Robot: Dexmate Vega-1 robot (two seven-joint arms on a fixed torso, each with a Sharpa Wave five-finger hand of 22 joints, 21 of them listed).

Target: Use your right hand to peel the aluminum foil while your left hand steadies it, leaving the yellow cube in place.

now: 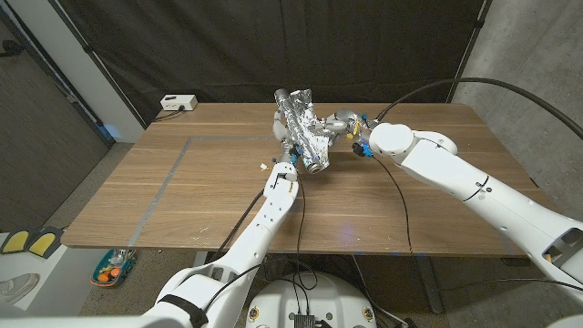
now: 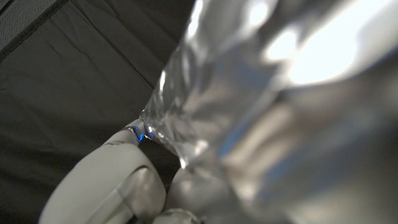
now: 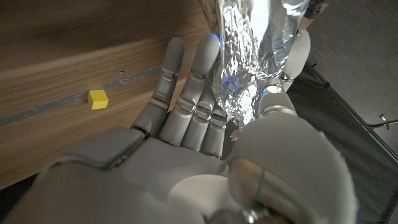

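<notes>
Foil (image 1: 305, 135): crumpled, silver, lifted over the far middle of the table (image 1: 182, 205), between the two hands. Long axis slanted in the head view, upper end toward the far edge, lower end toward the near side. Gripped along its left side by the left hand, fingers reaching up into the crumple; how tightly, cannot tell. Gripped from the other side by the right hand (image 1: 351, 128), thumb closed on the sheet against the fingers, the remaining fingers stretched straight alongside.

Cube (image 3: 97, 99): small, yellow, lying on bare wood beside a grey tape line (image 3: 37, 112), apart from both hands and free of the foil. Clear in the right wrist view; in the head view only a tiny yellow speck near the right hand, too small to be sure of.

Table wooden, with grey tape lines across it. White box (image 1: 178, 103) at the far left corner. Black curtain (image 1: 273, 46) behind; grey floor to the left.

Left wrist view: foil (image 2: 280, 112) blurred and very close, a rounded white fingertip (image 2: 102, 186) below it, curtain beyond.
</notes>
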